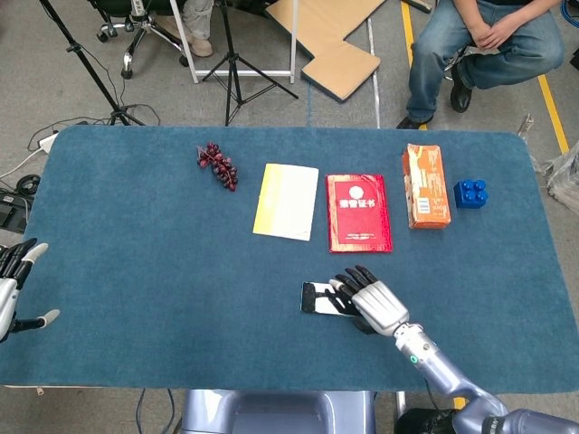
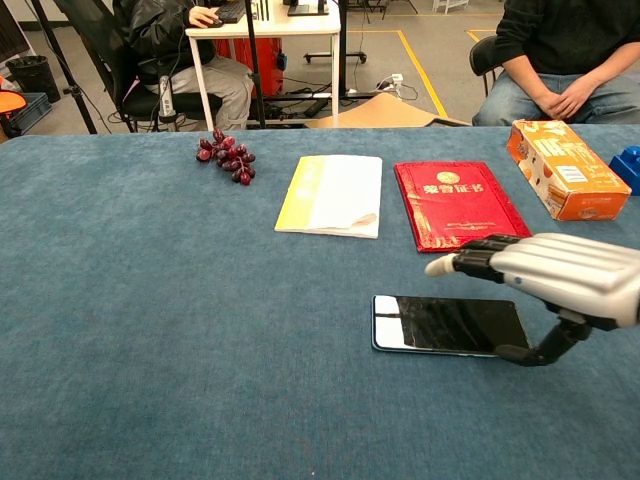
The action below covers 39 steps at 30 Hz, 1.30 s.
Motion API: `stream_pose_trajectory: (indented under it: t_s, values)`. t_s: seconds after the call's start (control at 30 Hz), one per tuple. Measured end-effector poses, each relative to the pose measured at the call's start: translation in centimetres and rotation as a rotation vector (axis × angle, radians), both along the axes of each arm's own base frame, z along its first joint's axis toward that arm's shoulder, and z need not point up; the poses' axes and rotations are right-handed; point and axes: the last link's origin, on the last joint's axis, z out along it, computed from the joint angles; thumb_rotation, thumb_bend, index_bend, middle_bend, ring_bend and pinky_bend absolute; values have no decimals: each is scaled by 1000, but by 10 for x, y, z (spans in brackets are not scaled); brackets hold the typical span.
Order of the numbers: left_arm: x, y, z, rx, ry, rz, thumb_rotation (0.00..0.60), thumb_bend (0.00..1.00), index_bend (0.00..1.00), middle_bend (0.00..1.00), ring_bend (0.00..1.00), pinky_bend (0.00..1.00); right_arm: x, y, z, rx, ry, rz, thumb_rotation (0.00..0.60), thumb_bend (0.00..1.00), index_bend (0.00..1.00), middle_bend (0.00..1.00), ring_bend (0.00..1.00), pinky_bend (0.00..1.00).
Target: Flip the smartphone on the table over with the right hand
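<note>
The smartphone (image 1: 318, 297) (image 2: 445, 325) lies flat, dark glossy side up, near the table's front edge, right of centre. My right hand (image 1: 373, 305) (image 2: 562, 275) hovers over the phone's right end with its fingers stretched out leftward above the screen. Its thumb reaches down by the phone's near right corner; whether it touches I cannot tell. The hand holds nothing. My left hand (image 1: 11, 294) is at the table's left edge, fingers spread and empty, seen only in the head view.
Along the far half lie a bunch of dark grapes (image 1: 218, 165), a yellow-white booklet (image 1: 287, 201), a red booklet (image 1: 358, 212), an orange carton (image 1: 425, 185) and a blue block (image 1: 470, 193). The blue table cloth (image 1: 136, 253) is bare on the left. A person sits beyond the far edge.
</note>
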Motion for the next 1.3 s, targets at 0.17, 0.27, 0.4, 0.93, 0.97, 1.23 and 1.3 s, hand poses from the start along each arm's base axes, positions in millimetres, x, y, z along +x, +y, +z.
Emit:
stream_pose_trajectory:
  t_s: [0.17, 0.27, 0.4, 0.93, 0.97, 1.23, 1.3]
  values:
    - [-1, 3, -1, -1, 3, 10, 600, 0, 0, 0, 0, 0, 6, -4, -18, 16, 40, 30, 600, 250, 139, 111, 0, 27]
    - [-2, 4, -2, -5, 6, 15, 600, 0, 0, 0, 0, 0, 6, -7, -26, 19, 58, 32, 600, 250, 139, 112, 0, 39]
    - [-2, 6, -4, -7, 10, 19, 600, 0, 0, 0, 0, 0, 6, -6, -33, 25, 65, 28, 600, 249, 139, 117, 0, 42]
    - [-1, 6, -6, -8, 16, 16, 600, 0, 0, 0, 0, 0, -5, -15, -38, 7, 108, 14, 600, 387, 162, 216, 132, 279]
    - [-1, 6, -6, -9, 16, 16, 600, 0, 0, 0, 0, 0, -6, -16, -39, 8, 112, 13, 600, 424, 166, 229, 149, 299]
    - [-1, 5, -5, -7, 13, 13, 600, 0, 0, 0, 0, 0, -4, -13, -35, 51, 53, -36, 600, 575, 207, 285, 207, 337]
    - [-1, 5, -5, -8, 13, 13, 600, 0, 0, 0, 0, 0, -2, -10, -32, 69, 25, -45, 600, 587, 216, 291, 212, 337]
